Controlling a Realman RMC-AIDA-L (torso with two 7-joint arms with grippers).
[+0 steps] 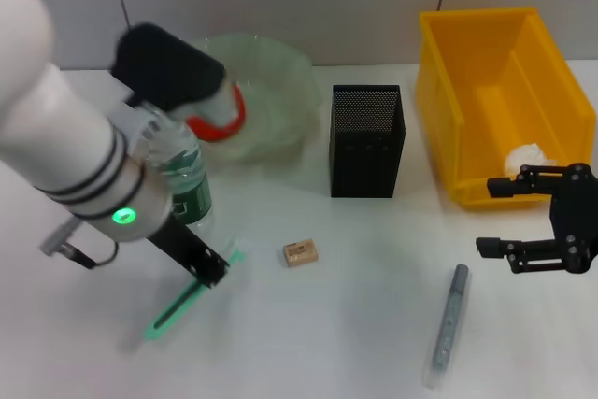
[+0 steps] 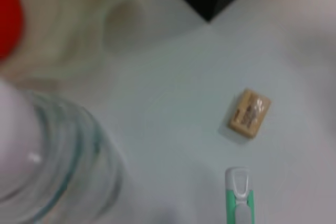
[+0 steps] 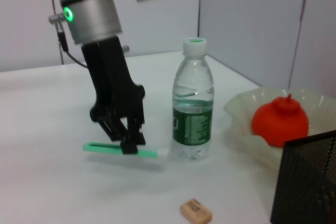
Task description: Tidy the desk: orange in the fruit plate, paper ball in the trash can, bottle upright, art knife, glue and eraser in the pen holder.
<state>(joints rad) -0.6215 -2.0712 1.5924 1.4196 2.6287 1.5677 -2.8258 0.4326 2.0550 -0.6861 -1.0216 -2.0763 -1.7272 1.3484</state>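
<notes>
Right wrist view showed the left end effector (image 3: 128, 142) with fingers together on the green art knife (image 3: 123, 150), low on the desk beside the upright bottle (image 3: 192, 100); a careless lift could topple it; the right end effector (image 1: 523, 221) hung open.

My head camera looks down across the white desk (image 1: 374, 324). My left wrist hovers close above; my right looks level. All share the small tan eraser (image 1: 301, 252) (image 2: 250, 113) (image 3: 196, 211).

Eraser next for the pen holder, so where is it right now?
In the head view the eraser lies on the desk centre, between the green art knife and grey glue, before the pen holder.
</notes>
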